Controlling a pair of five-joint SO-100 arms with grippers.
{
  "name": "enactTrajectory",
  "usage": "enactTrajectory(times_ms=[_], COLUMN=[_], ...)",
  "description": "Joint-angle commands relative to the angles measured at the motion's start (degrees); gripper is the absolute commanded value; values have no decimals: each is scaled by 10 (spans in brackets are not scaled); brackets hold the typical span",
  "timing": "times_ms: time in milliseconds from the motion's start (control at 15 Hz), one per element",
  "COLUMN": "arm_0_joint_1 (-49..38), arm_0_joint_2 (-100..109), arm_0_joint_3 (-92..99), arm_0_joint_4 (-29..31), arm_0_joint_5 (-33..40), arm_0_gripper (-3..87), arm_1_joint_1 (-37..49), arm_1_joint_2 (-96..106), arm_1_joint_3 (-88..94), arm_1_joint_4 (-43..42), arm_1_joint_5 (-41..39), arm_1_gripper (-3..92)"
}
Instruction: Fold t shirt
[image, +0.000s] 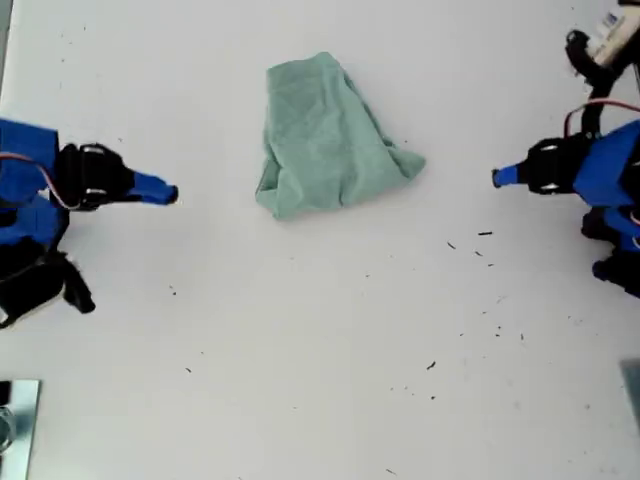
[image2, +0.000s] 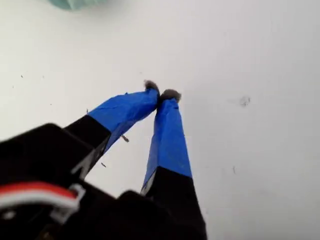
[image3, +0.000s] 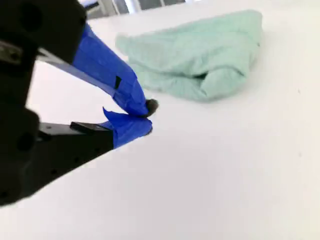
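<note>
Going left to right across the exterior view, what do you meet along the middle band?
A blue-taped gripper, closed, then the t shirt, bunched on the white table, then another blue-taped gripper, closed.

A broad white table (image: 300, 380) fills nearly every view, evenly and brightly lit, its surface flecked with small dark specks (image: 485, 233) (thickest toward the exterior view's lower right), while pale, blurred framework (image3: 115, 6) shows beyond its far edge.
</note>
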Motion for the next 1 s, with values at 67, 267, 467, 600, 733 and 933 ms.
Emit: enactTrajectory(times_ms=[67,267,467,600,733,933], arm_0_joint_1=[27,16,-9,-11,-11,-11], arm_0_joint_2=[171,171,170,170,170,170], arm_0_joint_3=[94,88,88,88,88,88], arm_0_joint_4=[15,29,28,28,28,28], arm_0_joint_5=[-35,-11,-9,-9,-9,-9], arm_0_gripper=[-1,68,76,76,76,76], arm_1_joint_1=[-37,-59,-58,-58,-58,-58], arm_1_joint_2=[55,55,55,55,55,55], arm_1_joint_3=[80,94,92,92,92,92], arm_1_joint_4=[24,-9,-3,-3,-3,-3], arm_1_joint_5=[132,176,-101,-100,-100,-100], arm_1_gripper=[22,37,35,35,35,35])
